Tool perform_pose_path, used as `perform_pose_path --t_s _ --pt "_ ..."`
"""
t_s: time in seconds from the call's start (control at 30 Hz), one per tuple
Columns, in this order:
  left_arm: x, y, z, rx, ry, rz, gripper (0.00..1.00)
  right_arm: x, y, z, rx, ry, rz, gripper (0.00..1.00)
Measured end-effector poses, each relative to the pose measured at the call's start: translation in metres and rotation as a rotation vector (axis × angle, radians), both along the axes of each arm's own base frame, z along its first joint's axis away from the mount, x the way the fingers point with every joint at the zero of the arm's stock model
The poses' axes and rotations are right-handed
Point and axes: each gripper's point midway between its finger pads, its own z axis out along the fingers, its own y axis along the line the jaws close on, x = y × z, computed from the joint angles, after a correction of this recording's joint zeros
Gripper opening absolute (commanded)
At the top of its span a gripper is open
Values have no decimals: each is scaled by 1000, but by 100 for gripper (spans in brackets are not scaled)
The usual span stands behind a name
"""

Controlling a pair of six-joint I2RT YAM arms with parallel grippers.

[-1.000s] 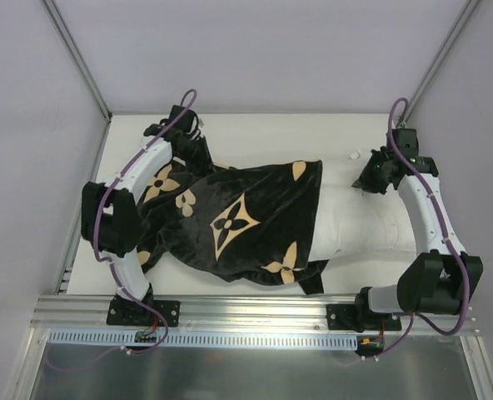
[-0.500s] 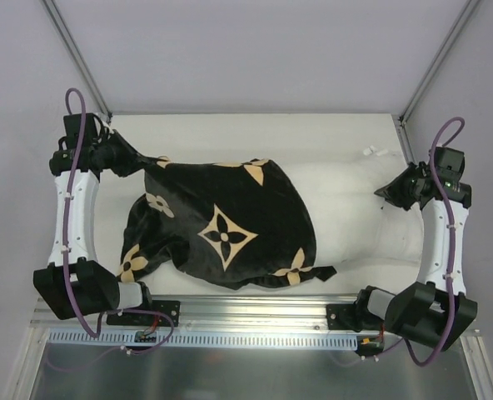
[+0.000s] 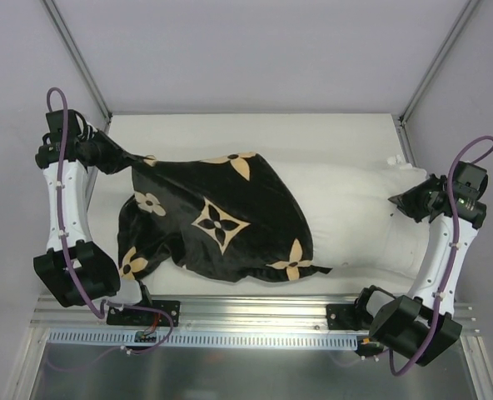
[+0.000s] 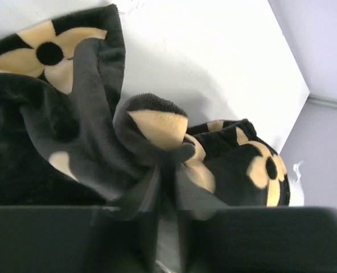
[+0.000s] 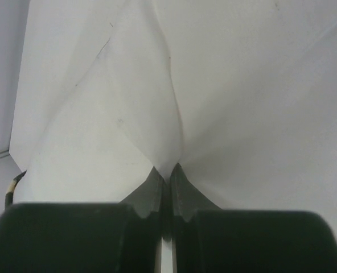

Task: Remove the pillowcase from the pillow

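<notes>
The black pillowcase with tan flowers covers the left part of the white pillow, whose right half lies bare. My left gripper at the far left is shut on a bunched corner of the pillowcase and stretches it taut to the left. My right gripper at the far right is shut on a pinched fold of the pillow, its jaws nearly closed on the white cloth.
The white table ends at a metal rail in front. Frame posts stand at the back corners, close to both arms. The table's left edge is right beside my left gripper.
Both arms have swung outward: the left gripper pulled the pillowcase corner further left, the right gripper pulled the pillow right. More white pillow is bared.
</notes>
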Motion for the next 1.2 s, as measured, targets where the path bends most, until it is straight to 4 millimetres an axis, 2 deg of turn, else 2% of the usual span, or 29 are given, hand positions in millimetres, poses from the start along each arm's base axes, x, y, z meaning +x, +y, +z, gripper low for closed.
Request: perform_pose_path --t_s 0.03,0.07,0.1,0.13,0.17,0.2,0.27,0.37,0.43,0.5,0.6,0.67,0.73,0.87,0.93,0.97,1.0,1.03,1.07,1.1,1.13,1.2 --pt "3 -2 -3 -4 1 -19 33 0 1 0 2 -1 3 9" --pt "6 -3 -6 7 0 -37 50 1 2 0 -1 -1 9 25" --pt "9 -4 -7 16 -7 -48 70 1 2 0 -8 -1 11 47" --pt "12 -7 -7 46 -21 -75 94 3 2 0 -18 -5 17 81" --pt "14 -13 -7 64 -29 -98 99 5 3 2 -36 -9 23 99" --pt "15 -22 -5 87 -41 -131 99 7 5 6 -64 -14 43 97" --pt "14 -56 -2 133 -69 -239 99 13 16 19 -110 -43 101 96" --pt "1 -105 4 171 -109 -386 99 18 31 41 -189 -95 175 96" --pt "-19 -140 11 201 -144 -482 99 16 42 48 -230 -120 226 96" --pt "-49 -175 17 221 -196 -595 99 10 55 51 -261 -135 282 96" --pt "-91 -206 13 231 -226 -722 99 -2 80 43 -290 -138 389 96" --pt "-113 -221 -1 247 -213 -788 99 -13 96 25 -294 -105 457 96" --pt "-134 -240 -23 261 -166 -868 99 -24 112 0 -300 -50 533 96" --pt "-163 -266 -86 305 3 -972 98 -40 134 -47 -312 59 629 96" --pt "-168 -268 -116 325 80 -977 85 -39 140 -63 -319 89 641 98" --pt "-169 -268 -128 335 113 -970 71 -38 141 -68 -321 99 640 83" --pt "-168 -268 -137 342 135 -959 30 -37 141 -73 -326 111 639 71" --pt "-167 -269 -141 341 147 -945 12 -34 142 -77 -328 120 633 55" --pt "-164 -269 -145 345 149 -936 0 -31 142 -79 -331 125 625 20" --pt "-161 -270 -146 347 145 -922 0 -29 142 -80 -331 125 621 5" --pt "-159 -272 -146 347 131 -917 0 -25 143 -80 -327 123 611 1" --pt "-153 -273 -140 346 95 -903 0 -20 143 -75 -320 106 593 1"
